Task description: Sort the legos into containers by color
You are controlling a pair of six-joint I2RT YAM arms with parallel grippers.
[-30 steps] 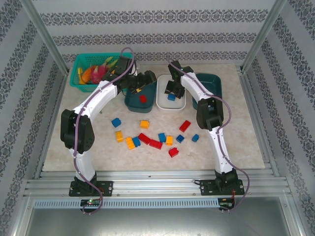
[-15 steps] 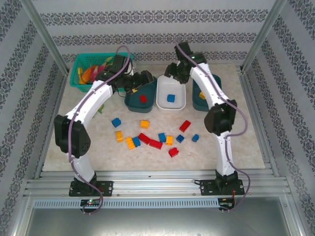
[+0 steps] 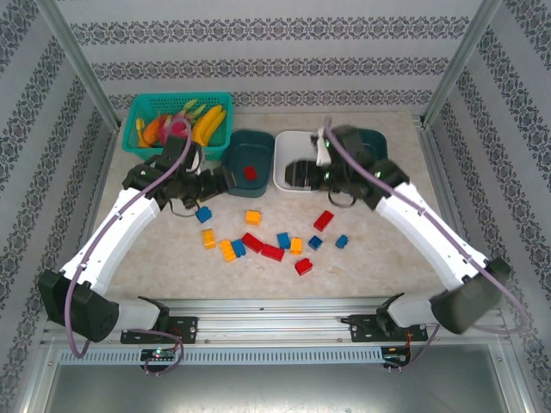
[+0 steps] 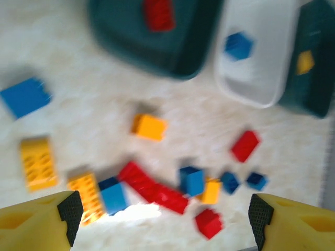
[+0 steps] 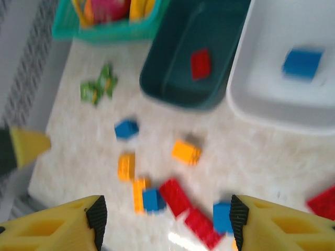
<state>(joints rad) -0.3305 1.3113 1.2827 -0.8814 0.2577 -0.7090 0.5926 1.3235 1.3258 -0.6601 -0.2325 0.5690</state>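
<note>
Left fingers (image 4: 39, 222) and right fingers (image 5: 57, 225) are spread apart, empty. Loose bricks (image 3: 272, 252) lie mid-frame. A red brick (image 5: 200, 64) sits in the left teal tray (image 5: 167, 68), a blue brick (image 5: 302, 63) in the white tray (image 5: 261, 89).

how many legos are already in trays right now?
3. A red brick in the left dark teal tray, a blue brick in the white tray, a yellow brick in the right dark teal tray. The trays are partly cropped, so more may be hidden.
</note>
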